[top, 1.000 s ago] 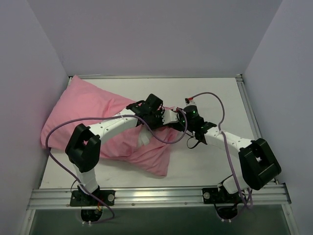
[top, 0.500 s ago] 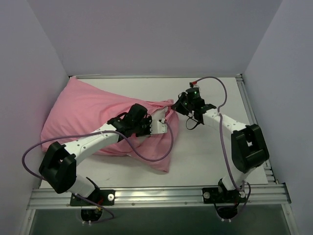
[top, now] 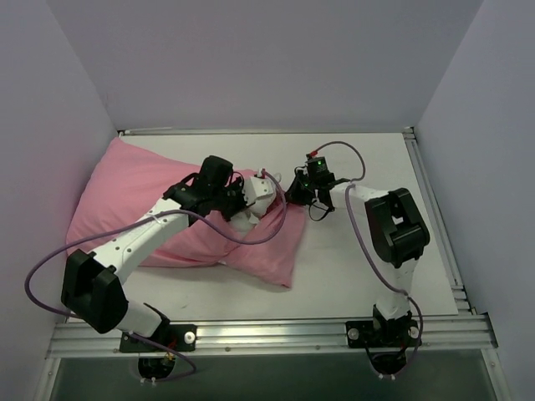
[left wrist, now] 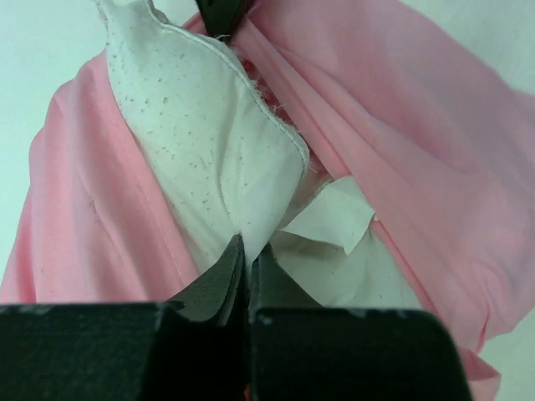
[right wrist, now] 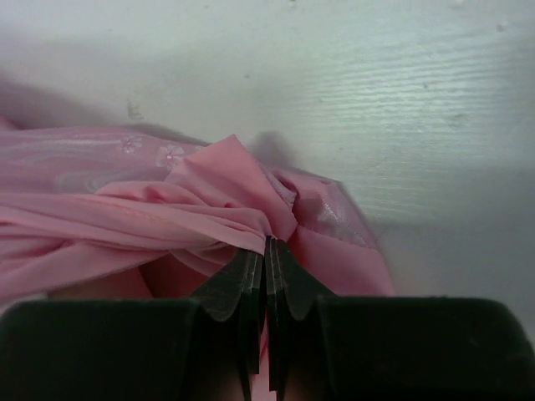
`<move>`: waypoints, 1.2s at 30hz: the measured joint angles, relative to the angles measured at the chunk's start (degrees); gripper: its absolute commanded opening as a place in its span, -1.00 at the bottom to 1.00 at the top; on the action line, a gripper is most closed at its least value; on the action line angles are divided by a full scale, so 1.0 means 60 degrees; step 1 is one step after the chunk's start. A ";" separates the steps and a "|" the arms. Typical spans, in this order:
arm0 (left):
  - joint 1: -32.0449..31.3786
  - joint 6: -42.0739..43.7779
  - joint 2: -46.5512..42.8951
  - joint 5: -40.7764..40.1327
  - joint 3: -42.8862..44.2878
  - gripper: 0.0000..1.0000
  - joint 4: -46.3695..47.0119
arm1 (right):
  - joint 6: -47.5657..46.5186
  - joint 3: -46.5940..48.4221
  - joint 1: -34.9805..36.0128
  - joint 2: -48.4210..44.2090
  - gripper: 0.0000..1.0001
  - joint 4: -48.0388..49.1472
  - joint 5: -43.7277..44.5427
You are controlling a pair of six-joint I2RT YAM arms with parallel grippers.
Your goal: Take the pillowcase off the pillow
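No text, brand, number or sign can be read in any view. The tag (left wrist: pixel 331 219) on the pillow (left wrist: pixel 209 142) shows a plain white face, and no print on it is legible.

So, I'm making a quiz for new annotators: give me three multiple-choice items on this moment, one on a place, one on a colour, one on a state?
1. The pillowcase lies on which part of the table? A) left B) right C) near edge only
2. The pillowcase is: A) blue B) pink C) green
3. The left pincer is: A) open B) shut on the pillow C) shut on the pillowcase
Answers: 1 A, pink cloth fills the top view's left side; 2 B, plainly pink everywhere; 3 B, its wrist view shows white fabric pinched.
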 measured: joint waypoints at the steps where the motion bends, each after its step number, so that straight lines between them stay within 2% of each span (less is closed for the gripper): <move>1: 0.0109 -0.0251 0.0011 0.0029 0.0146 -0.95 -0.0036 | -0.0146 -0.0084 0.0022 -0.0091 -0.84 0.0178 -0.0098; 2: 0.0189 -0.0470 0.0055 0.0047 0.0331 -0.95 -0.0055 | -0.0328 -0.0229 0.0069 -0.0244 -0.43 0.0335 -0.0149; 5: 0.0277 -0.1013 0.0310 0.0076 0.0973 -0.95 -0.0080 | -0.1035 -0.0765 0.0313 -0.1235 0.13 0.0273 0.0044; 9: 0.0291 -0.1472 0.0871 0.0055 0.1745 -0.95 -0.0047 | -0.1803 -0.1049 0.0543 -0.3151 0.34 -0.0550 0.0619; 14: 0.0342 -0.1861 0.1719 -0.0091 0.2415 -0.95 0.0004 | -0.2127 -0.1075 0.1300 -0.5435 0.39 -0.0929 0.1177; 17: 0.0361 -0.2069 0.1851 -0.0098 0.2532 -0.95 0.0011 | -0.1949 -0.1075 0.2109 -0.5679 0.35 -0.0922 0.1315; 22: 0.0368 -0.2346 0.1854 -0.0219 0.2583 -0.95 0.0018 | -0.1002 -0.1399 0.2681 -0.4878 0.19 -0.0863 0.1701; 25: 0.0372 -0.2506 0.1854 -0.0361 0.2612 -0.95 0.0029 | -0.0484 -0.1803 0.2798 -0.4437 -0.33 -0.0812 0.1938; 26: 0.0372 -0.2546 0.1854 -0.0426 0.2634 -0.96 0.0025 | -0.0346 -0.1891 0.2812 -0.4306 -0.57 -0.0805 0.1960; 28: 0.0390 -0.2674 0.1898 -0.0597 0.2761 -0.96 0.0007 | -0.0055 -0.2069 0.2885 -0.4142 -0.80 -0.0681 0.2004; 29: 0.0419 -0.2747 0.1953 -0.0656 0.2881 -0.95 -0.0004 | 0.0058 -0.2208 0.2922 -0.4142 -1.00 -0.0594 0.2036; 36: 0.1297 -0.3311 0.2510 -0.0769 0.4127 -0.95 -0.0091 | 0.0823 -0.3927 0.2903 -0.4878 -1.00 0.0240 0.2317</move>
